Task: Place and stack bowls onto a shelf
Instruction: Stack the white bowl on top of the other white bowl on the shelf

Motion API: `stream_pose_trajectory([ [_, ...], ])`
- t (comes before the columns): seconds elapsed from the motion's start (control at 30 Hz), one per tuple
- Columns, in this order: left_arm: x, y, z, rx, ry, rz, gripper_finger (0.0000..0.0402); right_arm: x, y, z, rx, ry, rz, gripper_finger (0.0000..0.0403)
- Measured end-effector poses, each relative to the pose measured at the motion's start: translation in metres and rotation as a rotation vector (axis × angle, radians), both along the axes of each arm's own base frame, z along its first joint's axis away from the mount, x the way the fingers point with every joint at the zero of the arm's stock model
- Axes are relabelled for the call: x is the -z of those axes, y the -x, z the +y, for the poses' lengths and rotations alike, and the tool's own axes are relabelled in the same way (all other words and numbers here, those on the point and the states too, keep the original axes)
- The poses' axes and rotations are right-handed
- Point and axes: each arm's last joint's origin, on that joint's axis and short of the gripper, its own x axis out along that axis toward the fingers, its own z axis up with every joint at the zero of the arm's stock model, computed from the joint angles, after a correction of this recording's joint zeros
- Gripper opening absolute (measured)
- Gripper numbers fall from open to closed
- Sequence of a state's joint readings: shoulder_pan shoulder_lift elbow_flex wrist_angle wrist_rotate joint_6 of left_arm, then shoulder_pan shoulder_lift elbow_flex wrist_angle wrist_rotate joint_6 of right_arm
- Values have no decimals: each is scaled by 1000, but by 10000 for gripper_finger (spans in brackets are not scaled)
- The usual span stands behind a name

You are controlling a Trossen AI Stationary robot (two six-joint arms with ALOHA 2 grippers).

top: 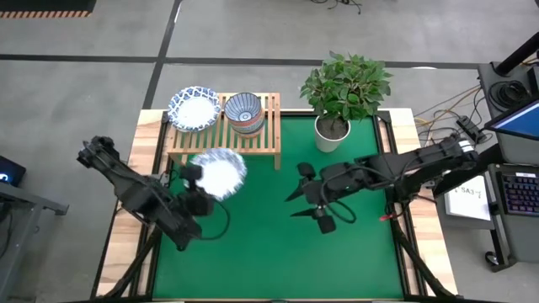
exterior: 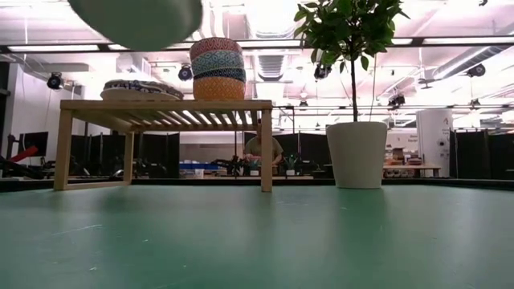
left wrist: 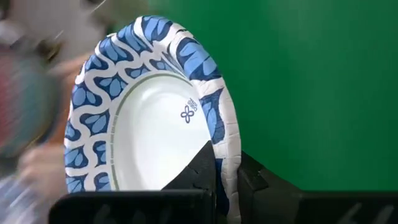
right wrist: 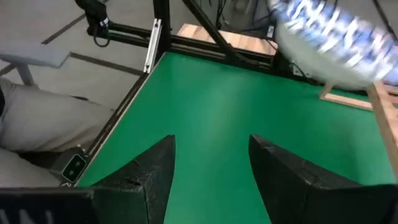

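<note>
Gripping a wide white bowl [top: 219, 172] with a blue patterned rim, the left hand [top: 195, 174] holds it in the air just in front of the shelf [top: 271, 135], over the green bench [top: 278, 240]. In the left wrist view the two dark fingers [left wrist: 202, 169] pinch the bowl's rim [left wrist: 225, 158], one inside and one outside, and the bowl stands tilted on edge before the camera. In the low view only the bowl's pale underside [exterior: 136, 20] shows at the top edge, above and nearer than the shelf top.

On the light-wood shelf [exterior: 165, 105], a stack of wide blue-rimmed bowls [top: 194, 108] sits at its left end. Just beside it stands a stack of small deep patterned bowls [exterior: 217, 69], an orange one at the bottom and blue and reddish ones above it.

Farther right, the right hand [top: 305, 200] hovers over the middle of the bench with its fingers [right wrist: 146, 174] spread apart and nothing between them; the held bowl [right wrist: 333, 40] shows blurred beyond it. A potted plant [top: 338, 97] in a white pot stands at the far edge of the bench, to the right of the shelf. Beyond the bench, in the room, a person [exterior: 263, 150] sits at a far desk.
</note>
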State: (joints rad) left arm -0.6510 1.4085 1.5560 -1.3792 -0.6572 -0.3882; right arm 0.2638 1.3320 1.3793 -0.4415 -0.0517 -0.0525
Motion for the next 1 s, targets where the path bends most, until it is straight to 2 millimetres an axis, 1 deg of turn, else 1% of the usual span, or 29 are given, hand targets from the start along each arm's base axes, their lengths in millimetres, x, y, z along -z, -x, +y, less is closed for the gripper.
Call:
stream_pose_trajectory([
  [0.07,-11,12,11,-83,-45,21,0,0,6,-2,4,-7,-7,194],
  [0.1,-16,17,16,-121,-58,-2,0,1,8,-2,5,-10,-10,194],
  [0.13,-22,19,21,-137,-62,-43,0,4,9,-3,5,-11,-6,194],
  [0.2,-31,25,31,-113,-66,-91,0,9,11,-3,4,-10,-6,194],
  [0.27,-38,31,46,-150,-76,-118,0,15,10,-2,3,-9,-5,194],
  [0.3,-41,35,55,-190,-96,-126,0,17,10,-2,2,-8,-2,194],
  [0.37,-47,43,70,-279,-118,-196,0,22,7,-1,2,-6,1,194],
  [0.47,-54,56,96,-362,-150,-223,0,31,3,0,2,-3,14,194],
  [0.6,-59,71,131,-545,-164,-220,0,36,-2,1,-1,7,23,194],
  [0.7,-61,81,153,-652,-157,-185,0,39,-5,2,-2,9,25,194],
  [0.8,-61,81,169,-693,-115,-148,0,41,-6,2,-2,12,33,194],
  [0.9,-59,71,182,-679,-81,-141,0,42,-6,2,-1,10,29,194],
  [1.0,-57,59,198,-693,-111,-131,0,42,-6,2,-1,9,27,194],
])
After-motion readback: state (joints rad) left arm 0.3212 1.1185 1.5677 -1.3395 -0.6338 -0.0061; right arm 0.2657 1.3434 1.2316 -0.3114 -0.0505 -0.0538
